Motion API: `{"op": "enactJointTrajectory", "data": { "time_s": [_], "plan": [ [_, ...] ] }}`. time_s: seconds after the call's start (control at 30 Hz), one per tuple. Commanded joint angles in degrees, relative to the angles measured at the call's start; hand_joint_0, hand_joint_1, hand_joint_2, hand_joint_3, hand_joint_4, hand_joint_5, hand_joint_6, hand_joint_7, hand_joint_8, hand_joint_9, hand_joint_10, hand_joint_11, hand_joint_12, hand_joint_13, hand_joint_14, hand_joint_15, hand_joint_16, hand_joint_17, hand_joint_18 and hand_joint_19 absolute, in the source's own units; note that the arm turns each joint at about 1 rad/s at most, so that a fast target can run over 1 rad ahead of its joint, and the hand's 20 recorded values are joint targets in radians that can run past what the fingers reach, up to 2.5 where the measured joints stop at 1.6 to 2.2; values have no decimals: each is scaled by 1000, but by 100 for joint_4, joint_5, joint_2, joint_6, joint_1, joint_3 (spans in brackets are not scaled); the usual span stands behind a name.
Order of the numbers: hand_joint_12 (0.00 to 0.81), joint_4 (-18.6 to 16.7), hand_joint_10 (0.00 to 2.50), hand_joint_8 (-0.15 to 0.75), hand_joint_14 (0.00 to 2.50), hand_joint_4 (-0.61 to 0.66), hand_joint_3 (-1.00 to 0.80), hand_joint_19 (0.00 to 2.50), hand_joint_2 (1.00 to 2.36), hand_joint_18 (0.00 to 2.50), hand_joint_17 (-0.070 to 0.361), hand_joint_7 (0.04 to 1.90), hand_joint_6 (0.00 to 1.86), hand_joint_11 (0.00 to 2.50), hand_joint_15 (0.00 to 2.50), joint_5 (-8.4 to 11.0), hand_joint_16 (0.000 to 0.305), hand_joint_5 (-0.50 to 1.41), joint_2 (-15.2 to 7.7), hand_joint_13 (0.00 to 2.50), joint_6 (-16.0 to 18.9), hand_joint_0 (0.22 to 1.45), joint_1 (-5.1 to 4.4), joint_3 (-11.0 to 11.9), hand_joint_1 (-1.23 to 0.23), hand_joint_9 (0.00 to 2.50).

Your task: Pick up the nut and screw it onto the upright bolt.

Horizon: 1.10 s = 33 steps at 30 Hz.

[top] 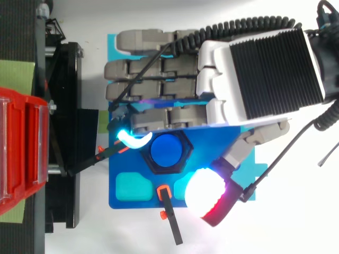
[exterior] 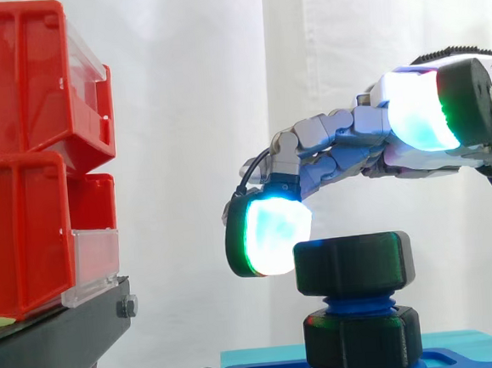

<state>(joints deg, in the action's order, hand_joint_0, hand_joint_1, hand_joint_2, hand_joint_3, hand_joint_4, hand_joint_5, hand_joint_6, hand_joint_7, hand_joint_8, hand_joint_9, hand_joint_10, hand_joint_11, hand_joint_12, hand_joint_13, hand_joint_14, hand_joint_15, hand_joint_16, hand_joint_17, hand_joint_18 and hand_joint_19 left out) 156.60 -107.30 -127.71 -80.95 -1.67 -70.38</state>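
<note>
The big grey robot hand (top: 254, 69) reaches out flat above the flat blue plastic plate (top: 207, 139). The black six-sided plastic nut (exterior: 353, 265) sits on top of the upright blue plastic bolt (exterior: 354, 301). The bolt stands on the plate, near the edge by the black stand (exterior: 53, 335). So the picking up looks done, and turning is the step now. Blue threads show under the nut, so it probably needs more turns. The hand is open. One glowing fingertip (exterior: 269, 233) bends down right against the nut's side. The thumb (top: 207, 193) is out by another plate edge, apart from the nut. Next, the thumb likely has to close in.
</note>
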Motion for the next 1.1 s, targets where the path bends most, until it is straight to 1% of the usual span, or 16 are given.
{"op": "enactJointTrajectory", "data": {
  "time_s": [0.0, 0.03, 0.13, 0.2, 0.23, 0.3, 0.5, 0.57, 0.67, 0.73, 0.77, 0.83, 0.87, 0.93, 1.0, 1.07],
  "plan": [
    [302, -24, 0, 268, 0, 216, -500, 0, 1000, 78, 74, 1259, 503, 0, 0, -46, 33, -8, 0, 389, 0, 472, 71, -2, -54, 580],
    [302, -33, 0, 268, 0, 212, -500, 0, 1000, 79, 74, 1260, 503, 0, 0, -98, 33, -8, 0, 389, 0, 472, 106, -2, -54, 581],
    [301, -42, 0, 268, 0, 206, -500, 0, 1000, 91, 73, 1297, 502, 0, 0, -134, 33, 4, 0, 413, -9, 475, 132, -2, -57, 614],
    [297, -50, 0, 269, 0, 193, -500, 0, 1000, 119, 71, 1323, 501, 0, 0, -230, 32, 16, 0, 439, -9, 477, 220, -2, -64, 649],
    [295, -50, 0, 272, 0, 202, -500, 0, 1000, 121, 71, 1335, 500, 0, 0, -230, 31, 21, 0, 442, -9, 478, 220, -2, -66, 664],
    [284, -59, 0, 269, 0, 185, -500, 0, 1000, 156, 67, 1324, 510, 0, 0, -318, 30, 29, 9, 475, -9, 481, 299, 6, -72, 715],
    [248, -156, 0, 247, 0, 159, -500, 0, 1000, 251, 55, 1279, 536, 0, 0, -450, 25, 46, 9, 559, -26, 489, 422, -2, -96, 852],
    [242, -147, 0, 244, 0, 161, -500, 0, 1000, 267, 54, 1276, 536, 0, 0, -467, 24, 47, 0, 569, -26, 489, 431, -2, -99, 871],
    [237, -156, 0, 248, 0, 155, -500, 0, 1000, 270, 53, 1335, 509, 0, 0, -511, 24, 47, 9, 575, -26, 490, 493, 6, -99, 877],
    [242, -173, 0, 257, 0, 173, -500, 0, 1000, 266, 53, 1295, 502, 0, 0, -555, 24, 28, 9, 565, -26, 488, 519, 15, -94, 866],
    [254, -173, 0, 259, 0, 185, -500, 0, 1000, 252, 56, 1221, 504, 0, 0, -573, 25, -1, 9, 552, -26, 485, 528, 15, -82, 833],
    [258, -173, 0, 259, 0, 219, -500, 0, 1000, 229, 58, 1160, 505, 0, 0, -617, 26, -23, 0, 542, -26, 482, 528, 85, -77, 807],
    [265, -156, 0, 254, 0, 246, -500, 0, 1000, 214, 61, 1050, 505, 0, 0, -626, 27, -47, 0, 530, -26, 479, 528, 121, -72, 774],
    [274, -147, 0, 244, 0, 248, -500, 0, 1000, 200, 63, 931, 504, 0, 0, -626, 28, -69, 9, 509, -26, 475, 528, 191, -65, 745],
    [280, -173, 0, 237, 0, 210, -500, 0, 1000, 172, 67, 798, 503, 0, 0, -626, 30, -96, 9, 477, -26, 469, 493, 209, -60, 688],
    [285, -182, 0, 233, 0, 202, -500, 0, 1000, 159, 70, 731, 502, 0, 0, -617, 31, -112, 0, 440, -26, 466, 475, 209, -52, 640]
  ]
}}
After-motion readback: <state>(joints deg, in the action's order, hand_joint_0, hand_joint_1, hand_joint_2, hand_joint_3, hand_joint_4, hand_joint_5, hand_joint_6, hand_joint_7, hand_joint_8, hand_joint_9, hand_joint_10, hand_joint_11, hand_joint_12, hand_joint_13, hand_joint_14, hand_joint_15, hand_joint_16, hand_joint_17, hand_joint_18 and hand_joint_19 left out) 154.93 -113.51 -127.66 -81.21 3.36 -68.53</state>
